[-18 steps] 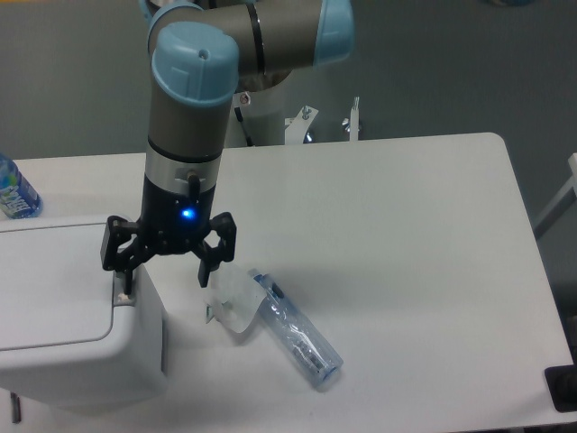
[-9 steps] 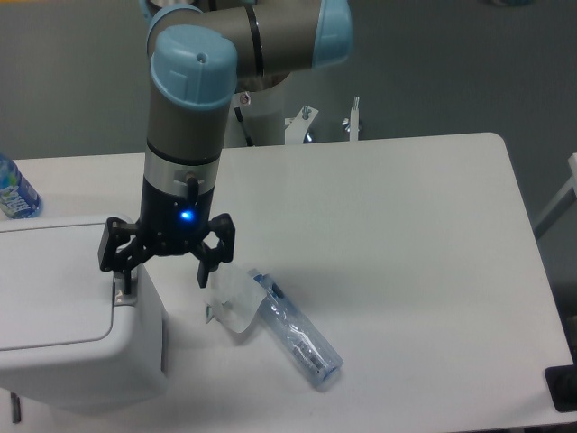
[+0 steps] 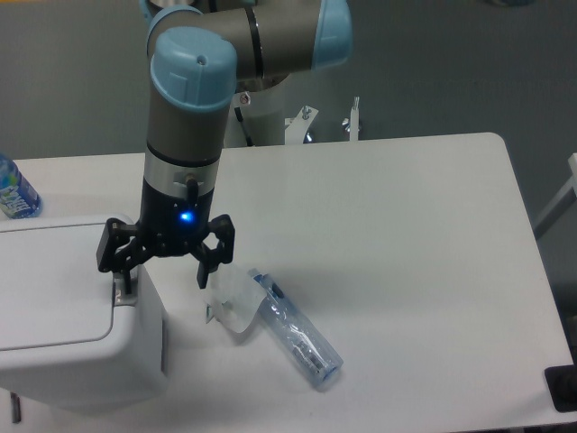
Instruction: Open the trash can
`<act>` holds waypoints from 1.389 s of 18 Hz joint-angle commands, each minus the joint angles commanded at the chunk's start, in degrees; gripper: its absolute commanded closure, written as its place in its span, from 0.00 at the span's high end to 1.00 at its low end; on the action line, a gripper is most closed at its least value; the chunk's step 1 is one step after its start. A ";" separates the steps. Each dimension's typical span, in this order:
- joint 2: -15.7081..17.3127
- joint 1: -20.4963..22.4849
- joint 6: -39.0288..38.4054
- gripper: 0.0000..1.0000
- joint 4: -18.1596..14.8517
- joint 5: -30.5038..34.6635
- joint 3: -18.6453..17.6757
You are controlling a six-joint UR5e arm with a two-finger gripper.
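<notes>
The black two-finger gripper [image 3: 164, 280] stands with its jaws spread wide and nothing between them. One finger [image 3: 127, 278] points down onto the small grey rectangular push tab [image 3: 121, 295] at the right-hand edge of the lid; whether the tip actually touches the tab cannot be settled from this view. The other finger [image 3: 204, 273] hangs in free air off the side of the bin, above the tabletop.

Judgement on the step in hand: this reads as the press on the tab. To do it well, the finger over the tab should bear straight down on the tab's middle, kept vertical, so it does not slide onto the lid panel or off the rim. The free finger should stay clear of the bin's side wall and of the bottle lying nearby.

The large boxy white plastic trash can [image 3: 99, 361] with rounded corners sits at the left near corner of the white table [image 3: 406, 234], directly beneath and left of the gripper. Its flat white lid [image 3: 50, 289] appears shut and level.

Just right of the free finger lies a clear plastic bottle with a blue label [image 3: 290, 329], on its side. A second blue-labelled bottle [image 3: 13, 191] shows at the left edge, behind the bin.
</notes>
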 joint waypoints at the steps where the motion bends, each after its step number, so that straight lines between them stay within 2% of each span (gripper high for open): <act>1: 0.00 0.00 0.00 1.00 0.00 0.00 0.09; 5: 0.00 0.00 0.09 1.00 0.09 0.00 0.26; 10: 0.70 0.61 0.88 1.00 1.14 0.35 4.56; 13: 2.01 5.61 1.05 1.00 1.41 0.35 7.37; 15: 2.28 7.11 2.45 1.00 1.58 0.44 9.05; 20: 4.48 14.23 5.01 1.00 1.06 1.57 8.61; 22: 4.74 15.73 5.71 1.00 0.79 5.25 8.44; 25: 6.15 17.40 12.28 1.00 -0.44 10.27 5.98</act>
